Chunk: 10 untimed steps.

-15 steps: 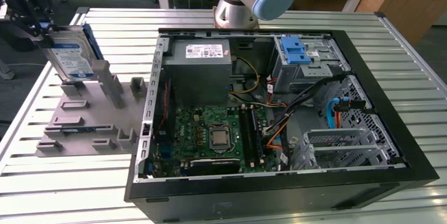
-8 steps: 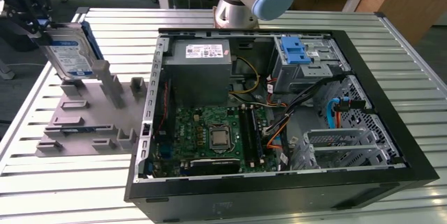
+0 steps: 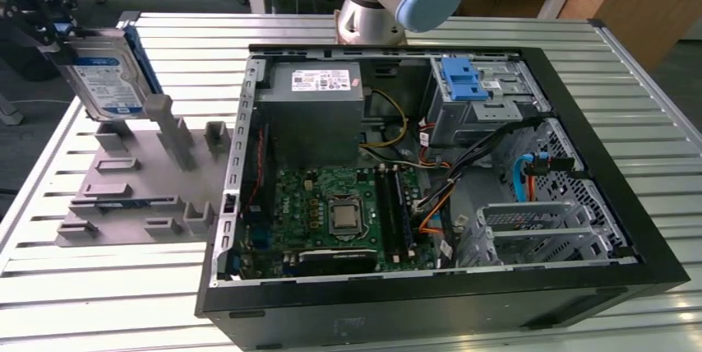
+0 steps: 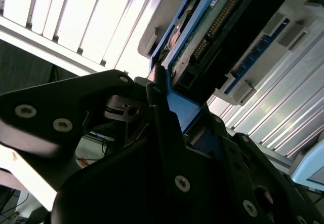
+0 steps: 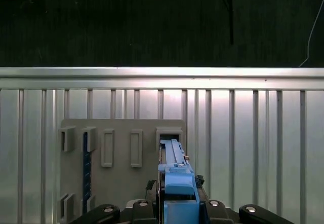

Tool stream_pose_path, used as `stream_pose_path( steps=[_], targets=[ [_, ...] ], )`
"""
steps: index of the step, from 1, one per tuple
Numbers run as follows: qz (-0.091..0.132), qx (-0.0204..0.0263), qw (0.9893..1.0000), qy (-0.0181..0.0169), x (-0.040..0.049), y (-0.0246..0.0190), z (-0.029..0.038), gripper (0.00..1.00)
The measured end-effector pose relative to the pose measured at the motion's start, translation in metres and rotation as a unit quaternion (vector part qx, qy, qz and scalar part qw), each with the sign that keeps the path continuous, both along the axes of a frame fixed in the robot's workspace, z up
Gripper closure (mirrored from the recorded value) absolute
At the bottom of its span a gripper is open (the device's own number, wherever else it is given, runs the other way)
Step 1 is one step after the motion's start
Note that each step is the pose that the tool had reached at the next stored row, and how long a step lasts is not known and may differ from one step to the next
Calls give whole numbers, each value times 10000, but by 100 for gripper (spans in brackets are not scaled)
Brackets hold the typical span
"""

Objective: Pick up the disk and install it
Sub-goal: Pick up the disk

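**Pincer is holding the disk over its grey holder**

The black pincer point(image 3: 53, 31) is squeezing shut on the flat silver disk with the blue plastic frame point(image 3: 104, 72). The disk is hanging upright at 10 o'clock in the exterior view, just over the grey plastic holder point(image 3: 143, 187). I think going straight and slow is best here, so the frame is not catching on the holder's posts. The ribbed metal counter point(image 3: 110, 286) is giving open room at the holder's 6 o'clock. The open black computer case point(image 3: 439, 311) is standing close at its 3 o'clock.
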<state>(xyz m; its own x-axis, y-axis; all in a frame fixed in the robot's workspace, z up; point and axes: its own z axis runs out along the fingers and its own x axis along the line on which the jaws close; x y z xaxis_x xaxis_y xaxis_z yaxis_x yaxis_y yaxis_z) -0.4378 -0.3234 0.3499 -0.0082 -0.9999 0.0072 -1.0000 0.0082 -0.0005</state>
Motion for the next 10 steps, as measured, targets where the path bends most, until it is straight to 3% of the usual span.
stream_pose_path(
  steps=[10],
  targets=[
    [0, 1, 10000, 1, 0, 0, 144, 64]
  ],
)
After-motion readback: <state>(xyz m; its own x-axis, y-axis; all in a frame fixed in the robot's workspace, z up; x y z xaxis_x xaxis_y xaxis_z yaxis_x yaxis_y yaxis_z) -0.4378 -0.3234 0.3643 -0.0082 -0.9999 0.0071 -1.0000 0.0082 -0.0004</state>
